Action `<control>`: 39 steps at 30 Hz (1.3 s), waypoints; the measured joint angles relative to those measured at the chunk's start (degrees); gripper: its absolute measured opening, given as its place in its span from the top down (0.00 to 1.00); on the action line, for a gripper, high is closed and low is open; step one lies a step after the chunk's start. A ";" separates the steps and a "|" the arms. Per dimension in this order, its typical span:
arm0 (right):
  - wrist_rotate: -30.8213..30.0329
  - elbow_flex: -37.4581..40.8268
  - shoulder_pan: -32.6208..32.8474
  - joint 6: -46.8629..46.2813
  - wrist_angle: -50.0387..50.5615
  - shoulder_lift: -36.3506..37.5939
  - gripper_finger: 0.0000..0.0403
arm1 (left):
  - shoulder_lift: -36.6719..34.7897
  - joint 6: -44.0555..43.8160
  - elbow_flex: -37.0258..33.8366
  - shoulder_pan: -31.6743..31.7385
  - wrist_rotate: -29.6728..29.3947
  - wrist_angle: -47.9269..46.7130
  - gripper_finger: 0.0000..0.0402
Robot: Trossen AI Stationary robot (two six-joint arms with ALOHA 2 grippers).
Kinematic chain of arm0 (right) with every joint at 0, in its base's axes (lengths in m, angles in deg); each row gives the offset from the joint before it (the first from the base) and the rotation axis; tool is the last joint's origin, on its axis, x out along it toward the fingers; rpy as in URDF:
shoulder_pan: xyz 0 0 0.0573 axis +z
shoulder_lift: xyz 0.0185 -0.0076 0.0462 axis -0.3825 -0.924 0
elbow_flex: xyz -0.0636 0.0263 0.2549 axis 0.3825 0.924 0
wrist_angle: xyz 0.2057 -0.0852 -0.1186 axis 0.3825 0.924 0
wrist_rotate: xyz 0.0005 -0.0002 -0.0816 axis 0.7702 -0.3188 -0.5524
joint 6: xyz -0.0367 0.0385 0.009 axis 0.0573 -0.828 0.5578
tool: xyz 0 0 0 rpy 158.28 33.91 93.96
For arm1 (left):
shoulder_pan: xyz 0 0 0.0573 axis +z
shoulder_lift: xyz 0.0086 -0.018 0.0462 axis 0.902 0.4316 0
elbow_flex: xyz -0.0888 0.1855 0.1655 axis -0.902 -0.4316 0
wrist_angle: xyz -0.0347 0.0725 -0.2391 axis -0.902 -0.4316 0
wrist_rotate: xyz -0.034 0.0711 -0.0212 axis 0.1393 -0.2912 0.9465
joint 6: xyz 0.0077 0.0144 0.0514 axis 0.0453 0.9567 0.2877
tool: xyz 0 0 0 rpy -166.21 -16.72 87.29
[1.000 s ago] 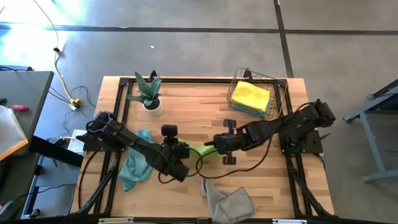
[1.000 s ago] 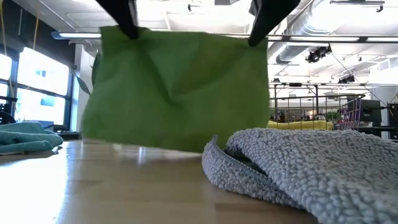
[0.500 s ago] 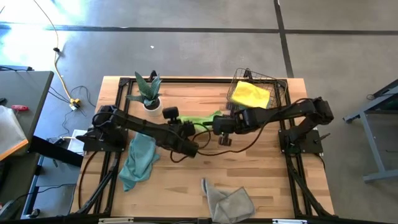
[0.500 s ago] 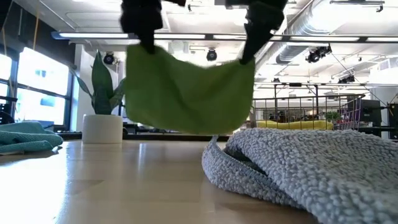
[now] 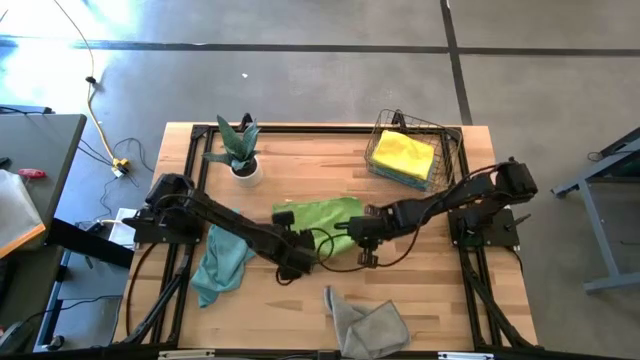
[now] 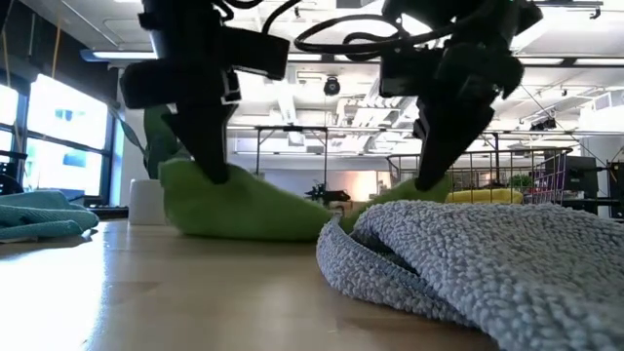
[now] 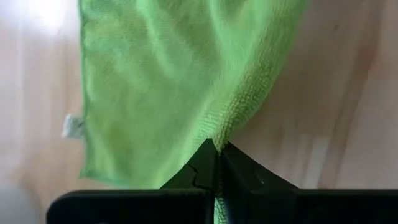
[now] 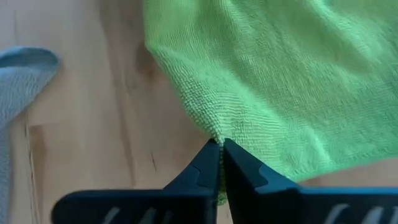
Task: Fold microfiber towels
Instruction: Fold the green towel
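Observation:
A lime green microfiber towel (image 5: pixel 322 214) lies spread on the middle of the wooden table, its far part flat on the wood. My left gripper (image 5: pixel 297 243) and my right gripper (image 5: pixel 352 232) stand at its near edge, each shut on a corner. In the low view the green towel (image 6: pixel 255 211) sags down to the table between the left gripper (image 6: pixel 213 174) and the right gripper (image 6: pixel 430 181). A teal-blue towel (image 5: pixel 222 262) lies crumpled at the left. A grey towel (image 5: pixel 366 322) lies crumpled at the near edge. My left gripper pinches the green towel's near left corner (image 7: pixel 225 133) between its two fingers, slanting down from above and from the near side. The corner is raised a little; the cloth slopes away onto the table. One layer or several, I cannot tell. My right gripper pinches the near right corner (image 8: pixel 211 132) between its two fingers, slanting down from above. That corner sits just above the wood, and the towel beyond it lies on the table, slack.
A dark wire basket (image 5: pixel 440 150) holding a yellow towel (image 5: pixel 404 155) stands at the far right. A potted plant (image 5: pixel 240 152) stands at the far left. Bare wood shows between the green towel and the grey one.
Both grippers, shut on the green towel, swung it toward the far edge while it hung clear, then came down and back toward the near edge. The towel's lower part landed first; it now lies spread on the table with only the held corners raised.

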 joint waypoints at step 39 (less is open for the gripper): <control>-8.45 1.50 -2.97 -10.27 15.21 5.66 0.60 | -17.93 12.09 -30.96 0.55 -4.79 33.65 0.74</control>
